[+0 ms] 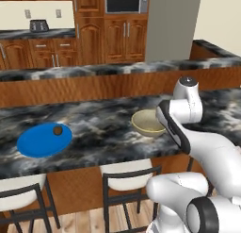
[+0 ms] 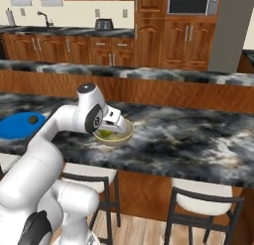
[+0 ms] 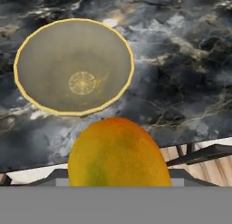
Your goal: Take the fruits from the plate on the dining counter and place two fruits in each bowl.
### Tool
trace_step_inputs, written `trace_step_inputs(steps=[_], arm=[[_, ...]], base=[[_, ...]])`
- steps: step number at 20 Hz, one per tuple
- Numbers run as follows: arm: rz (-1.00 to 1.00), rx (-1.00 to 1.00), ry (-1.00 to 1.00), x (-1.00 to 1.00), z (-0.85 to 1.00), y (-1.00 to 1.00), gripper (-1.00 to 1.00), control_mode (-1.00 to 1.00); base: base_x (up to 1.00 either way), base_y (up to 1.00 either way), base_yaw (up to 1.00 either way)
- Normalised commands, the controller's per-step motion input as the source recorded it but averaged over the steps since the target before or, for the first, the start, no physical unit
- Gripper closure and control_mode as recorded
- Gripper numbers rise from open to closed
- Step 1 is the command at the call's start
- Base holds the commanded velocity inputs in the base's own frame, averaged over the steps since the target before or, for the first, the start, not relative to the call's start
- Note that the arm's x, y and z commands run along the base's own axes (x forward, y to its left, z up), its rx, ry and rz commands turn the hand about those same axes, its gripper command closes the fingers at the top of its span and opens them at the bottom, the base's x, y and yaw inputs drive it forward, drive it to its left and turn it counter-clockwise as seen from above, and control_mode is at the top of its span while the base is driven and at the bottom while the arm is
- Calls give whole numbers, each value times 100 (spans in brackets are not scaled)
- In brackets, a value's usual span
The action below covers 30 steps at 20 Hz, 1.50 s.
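The claw [image 3: 118, 184] grips the orange-green mango [image 3: 118, 153] short of the bowl [image 3: 74, 66], nearer the surface's front edge; dropped now, it could roll off.

No legible text, labels or nos., microwave [image 1: 123, 2] panel maybe marked, too blurry

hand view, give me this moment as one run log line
gripper: shut on orange-green fruit | position: near bowl, which looks empty | blue plate: dark brown ball left on it | surface: dining counter
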Motion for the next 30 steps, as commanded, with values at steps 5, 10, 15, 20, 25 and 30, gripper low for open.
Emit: trace_step_inputs(steps=[5,10,15,20,25,30], arm=[[0,0,0,0,0,0,100,100],[4,4,9,60,0,0,100,-100],[3,3,27,71,0,4,100,-100],[3,2,26,61,-17,11,100,-100],[4,10,16,10,-64,2,100,-100],[3,6,2,2,-67,3,100,-100]], base=[[53,0,0],[12,0,0],[0,0,0],[0,0,0],[0,0,0],[0,0,0]])
